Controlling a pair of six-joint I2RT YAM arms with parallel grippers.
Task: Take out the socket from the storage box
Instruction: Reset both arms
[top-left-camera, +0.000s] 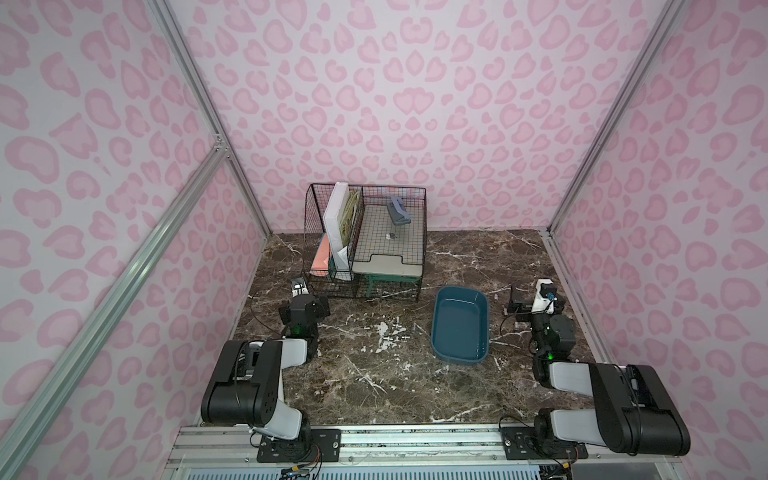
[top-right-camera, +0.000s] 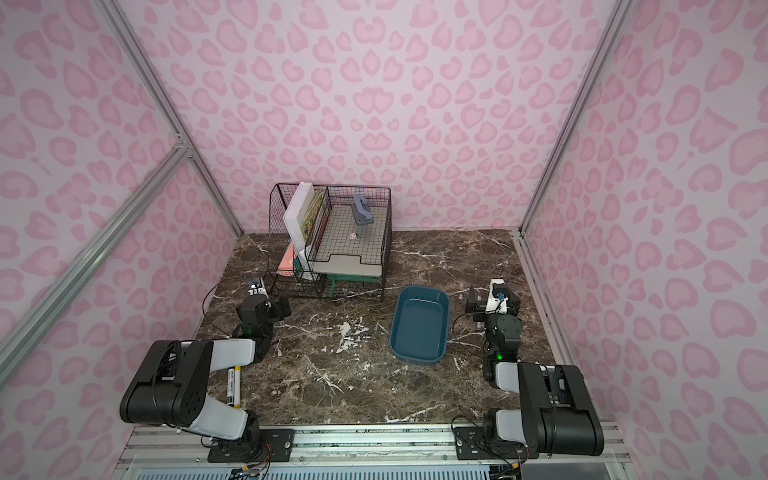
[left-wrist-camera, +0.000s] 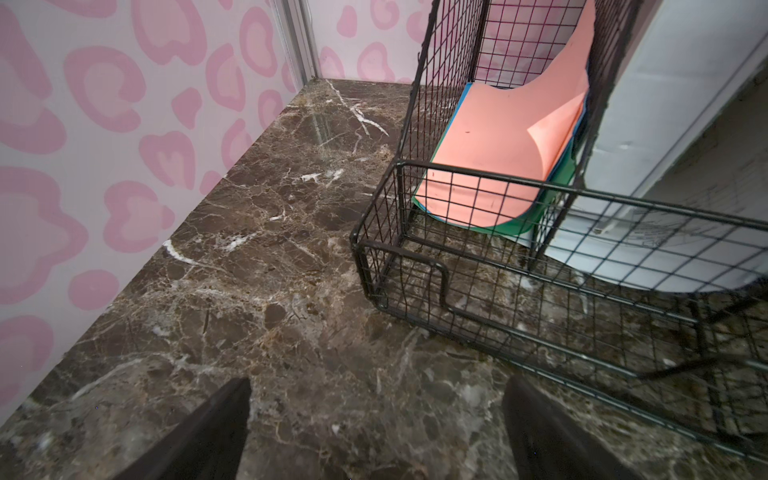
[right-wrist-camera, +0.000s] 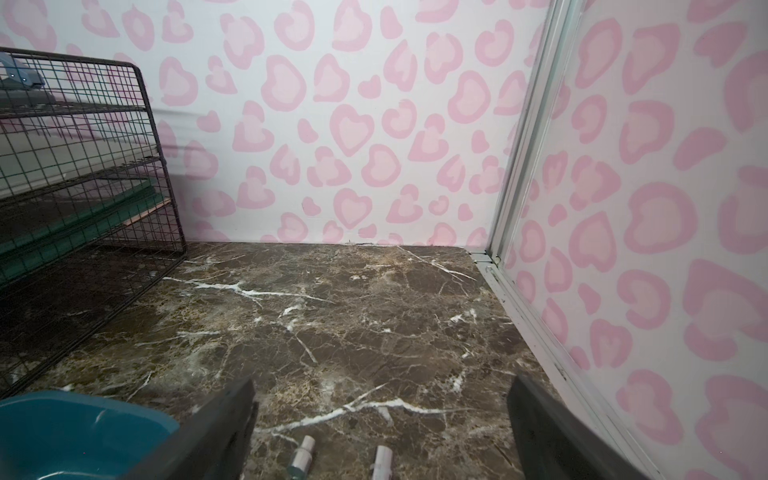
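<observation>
Sockets, small silvery metal cylinders (top-left-camera: 392, 333), lie scattered near the middle of the dark brown, white-veined marble-pattern counter (top-left-camera: 374, 386). In both top views they sit outside and just beside the left wall of the storage box (top-left-camera: 461, 328), a shallow dark teal-blue plastic tub with rounded corners that stands just right of the counter's centre.

Only the right wrist view makes out two short pale cylinders (right-wrist-camera: 303, 453) on the counter beside a corner of the tub. They lie between the right arm's jaws, which stand wide apart and hold nothing; whether they are sockets too cannot be told.

The left arm's jaws, seen in the left wrist view, are likewise spread wide over bare counter at the front left corner of the black wire-mesh organiser (top-left-camera: 365, 249), which stands against the far edge. That view shows a salmon-pink sheet (left-wrist-camera: 498, 158) lying over green and blue ones in the organiser's upright slot.

From above, a grey-blue punch-like tool (top-left-camera: 398, 212) rests on the organiser's upper tray. A white marker pen with yellow ends (top-right-camera: 233, 386) shows in a top view near the left edge, beside the left arm (top-left-camera: 301, 313); neither wrist view catches it.

Pale walls printed with pink hearts, framed in aluminium rails, close in three sides.
</observation>
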